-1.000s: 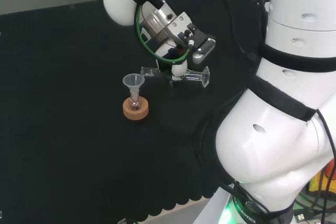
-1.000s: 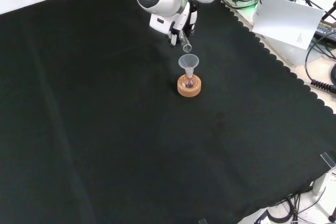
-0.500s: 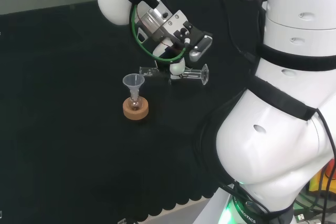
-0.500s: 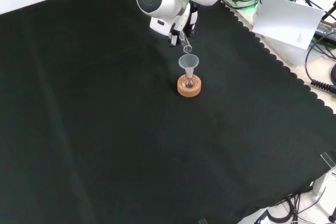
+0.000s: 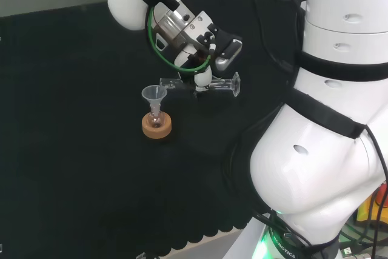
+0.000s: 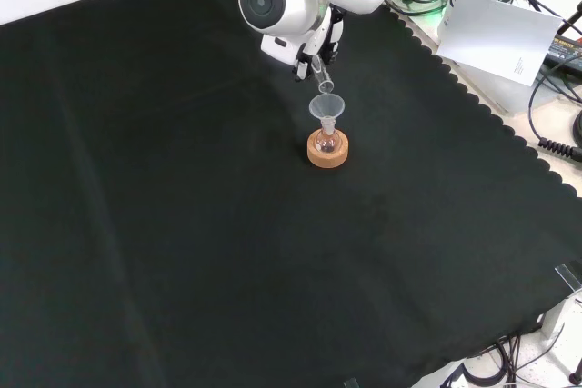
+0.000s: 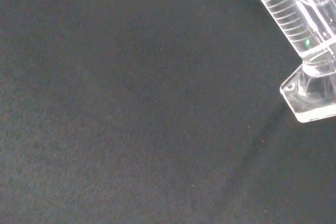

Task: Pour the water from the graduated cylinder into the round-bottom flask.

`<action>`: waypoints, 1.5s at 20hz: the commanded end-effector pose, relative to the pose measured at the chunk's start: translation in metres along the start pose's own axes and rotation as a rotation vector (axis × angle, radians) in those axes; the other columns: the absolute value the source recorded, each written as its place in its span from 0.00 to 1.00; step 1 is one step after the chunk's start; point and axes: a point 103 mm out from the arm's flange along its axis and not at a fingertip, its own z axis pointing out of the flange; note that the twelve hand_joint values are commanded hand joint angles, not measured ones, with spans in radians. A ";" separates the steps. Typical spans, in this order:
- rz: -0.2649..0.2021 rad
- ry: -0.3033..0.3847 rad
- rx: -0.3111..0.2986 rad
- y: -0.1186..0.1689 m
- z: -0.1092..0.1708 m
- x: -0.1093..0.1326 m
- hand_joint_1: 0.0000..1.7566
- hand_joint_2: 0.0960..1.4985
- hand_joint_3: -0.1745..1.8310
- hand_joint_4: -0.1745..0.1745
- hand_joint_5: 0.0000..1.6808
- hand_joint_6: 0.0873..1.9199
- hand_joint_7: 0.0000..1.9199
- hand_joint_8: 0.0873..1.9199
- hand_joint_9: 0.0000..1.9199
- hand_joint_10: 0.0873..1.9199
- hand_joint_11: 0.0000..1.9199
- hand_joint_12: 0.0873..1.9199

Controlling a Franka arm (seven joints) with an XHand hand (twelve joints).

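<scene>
— Hand (image 5: 203, 76) first: what has it got?

— Its fingers are curled round the graduated cylinder (image 5: 197, 85), which lies almost level in the head view, mouth to the left and foot to the right. The foot sticks out clear of the hand on the right side.

— Where is the mouth in relation to the flask?

— In the head view the mouth sits just right of and slightly above the rim of the clear funnel (image 5: 154, 94). In the front view the cylinder's open end (image 6: 325, 85) hangs just above the funnel (image 6: 326, 107), a little farther off than it.

— And the funnel itself?

— Upright, its stem down in the neck of the small round-bottom flask (image 5: 156, 120). That flask rests in a cork ring (image 5: 157, 128) on the black cloth (image 5: 73, 150), near the middle of the bench.

— Any water to be seen?

— I cannot tell. The wrist view gives the cylinder's ribbed scale marks (image 7: 283, 17) and its clear foot (image 7: 313, 95) against the cloth, but no plain water level. The flask bulb in the front view (image 6: 327, 144) looks faintly tinted; what is in it I cannot say.
</scene>
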 end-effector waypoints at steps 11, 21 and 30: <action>0.043 -0.044 0.041 -0.003 -0.007 0.001 0.63 0.75 0.09 0.23 0.56 0.54 0.68 0.10 0.76 0.00 0.66 0.36; 0.073 -0.060 0.067 -0.008 -0.010 -0.004 0.63 0.75 0.09 0.23 0.56 0.54 0.68 0.10 0.76 0.00 0.66 0.36; 0.085 -0.077 0.081 -0.011 -0.012 -0.006 0.63 0.75 0.09 0.22 0.56 0.54 0.68 0.10 0.76 0.00 0.66 0.35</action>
